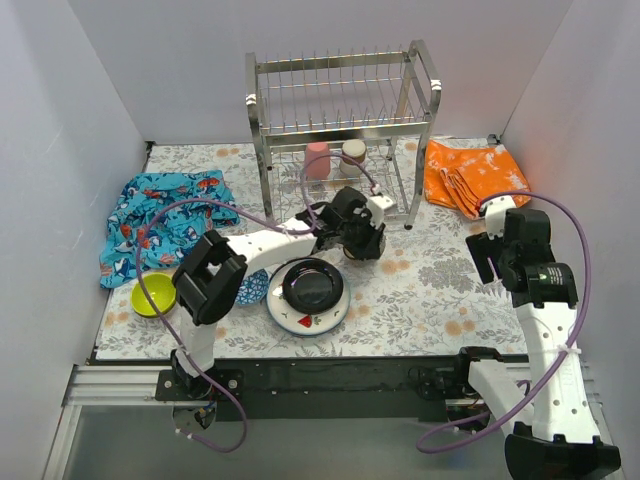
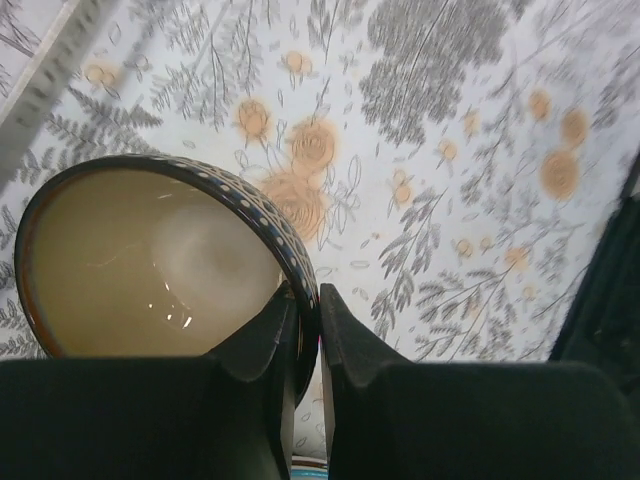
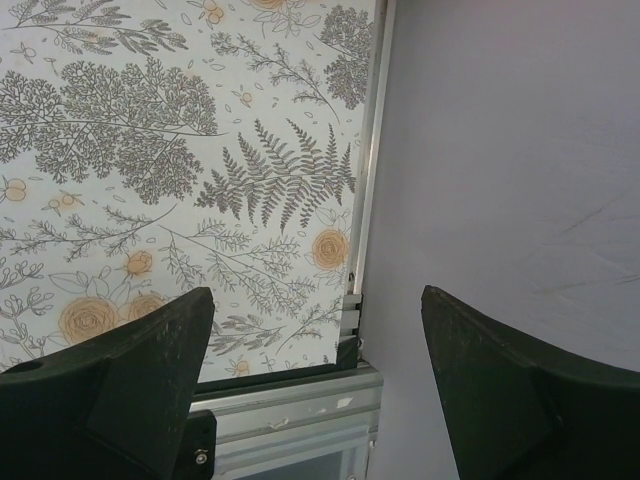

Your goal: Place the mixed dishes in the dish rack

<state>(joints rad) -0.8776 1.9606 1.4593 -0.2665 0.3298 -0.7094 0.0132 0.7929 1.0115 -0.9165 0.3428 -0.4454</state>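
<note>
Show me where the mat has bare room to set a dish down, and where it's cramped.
Widest bare mat: between the stacked plates and the right arm, in front of the orange cloth. A smaller strip lies left of the dish rack, behind the blue cloth. Crowded: front left, around the lime bowl, plates and left arm.

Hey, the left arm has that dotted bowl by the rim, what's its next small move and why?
Probably ease the bowl forward into the dish rack, onto its lower tier. The left gripper is pinched on the bowl's rim just in front of the rack, and two cups already sit on that tier.
</note>
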